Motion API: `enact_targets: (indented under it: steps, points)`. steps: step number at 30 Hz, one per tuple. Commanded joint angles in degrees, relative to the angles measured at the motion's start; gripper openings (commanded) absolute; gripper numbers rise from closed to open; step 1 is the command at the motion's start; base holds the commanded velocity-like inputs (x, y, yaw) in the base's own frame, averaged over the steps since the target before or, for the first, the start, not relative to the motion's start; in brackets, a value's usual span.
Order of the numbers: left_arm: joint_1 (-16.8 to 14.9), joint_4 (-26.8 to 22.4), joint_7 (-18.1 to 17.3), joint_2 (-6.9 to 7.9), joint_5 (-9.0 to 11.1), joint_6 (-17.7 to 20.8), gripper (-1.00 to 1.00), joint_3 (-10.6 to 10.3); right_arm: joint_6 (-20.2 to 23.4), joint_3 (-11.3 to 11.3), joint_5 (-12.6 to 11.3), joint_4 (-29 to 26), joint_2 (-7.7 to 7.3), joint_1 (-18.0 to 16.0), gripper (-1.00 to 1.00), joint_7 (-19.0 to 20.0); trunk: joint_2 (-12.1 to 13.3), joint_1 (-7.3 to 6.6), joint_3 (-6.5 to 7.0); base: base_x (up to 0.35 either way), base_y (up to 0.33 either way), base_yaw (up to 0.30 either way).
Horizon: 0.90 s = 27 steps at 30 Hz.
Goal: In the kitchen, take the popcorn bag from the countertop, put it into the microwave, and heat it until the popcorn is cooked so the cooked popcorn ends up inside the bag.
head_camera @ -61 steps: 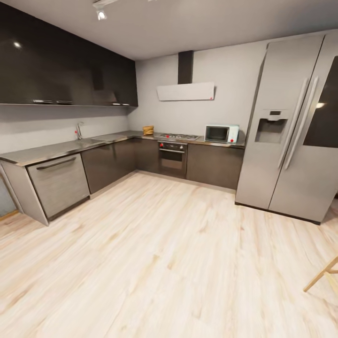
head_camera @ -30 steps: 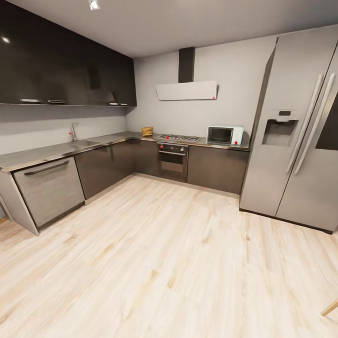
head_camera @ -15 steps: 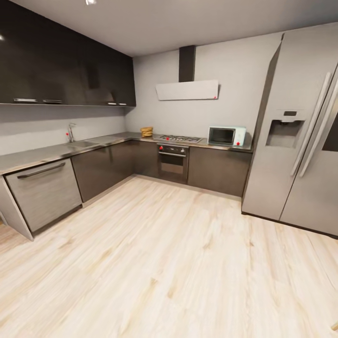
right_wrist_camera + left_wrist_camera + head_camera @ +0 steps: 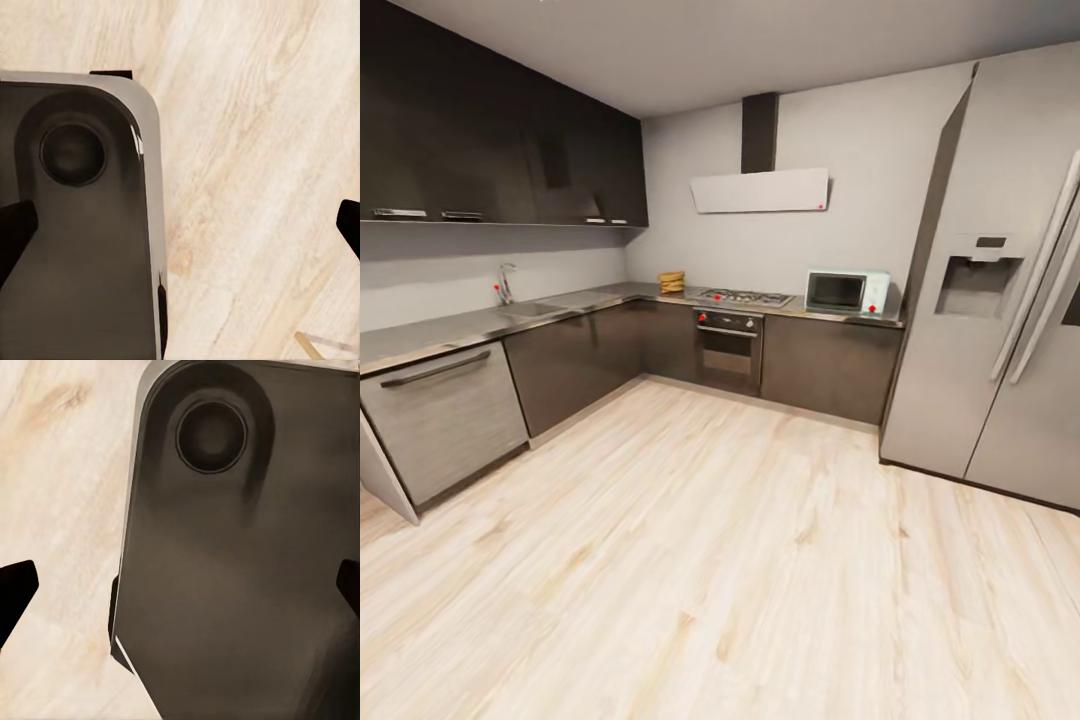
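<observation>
The popcorn bag [image 4: 672, 282] is a small tan shape far off on the countertop [image 4: 560, 304], near its back corner, left of the gas hob [image 4: 744, 296]. Its popcorn is too small to make out. The mint-blue microwave [image 4: 847, 291] stands at the counter's right end with its dark door closed. In the left wrist view my left gripper [image 4: 180, 592] is open, dark fingertips [image 4: 15, 589] wide apart over my own grey base. In the right wrist view my right gripper [image 4: 180, 229] is open too, fingertips [image 4: 15, 229] spread above base and floor. Nothing is held.
A tall steel fridge [image 4: 1000, 300] fills the right side. A built-in oven [image 4: 728, 350] sits under the hob, a dishwasher front [image 4: 445, 420] at near left, a sink tap [image 4: 506, 283] on the left run. Pale wood floor [image 4: 720, 560] stretches between me and the cabinets.
The whole head view has shifted: the camera has come closer to the kitchen, so the counter and fridge look larger. A wooden leg at the lower right has left the picture.
</observation>
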Motion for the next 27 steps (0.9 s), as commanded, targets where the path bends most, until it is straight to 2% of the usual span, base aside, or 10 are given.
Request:
enact_targets:
  steps: [1,16,27]
  points:
    - [0.02,-0.07,-0.02,-0.01,0.05,-0.08,1.0,0.27,-0.32,-0.12,0.02,0.08,-0.01,-0.04,1.0,-0.07,-0.02,0.02,-0.03,0.202,0.0,0.0]
    - [0.02,-0.07,-0.02,-0.05,0.05,-0.11,1.0,0.27,-0.32,-0.12,0.02,0.08,-0.01,-0.02,1.0,-0.07,-0.02,0.02,-0.03,0.213,0.0,0.0]
    - [0.02,-0.07,-0.02,-0.01,0.05,-0.1,1.0,0.27,-0.3,-0.12,0.02,0.08,-0.01,-0.03,1.0,-0.07,-0.02,0.02,-0.03,0.316,0.0,0.0]
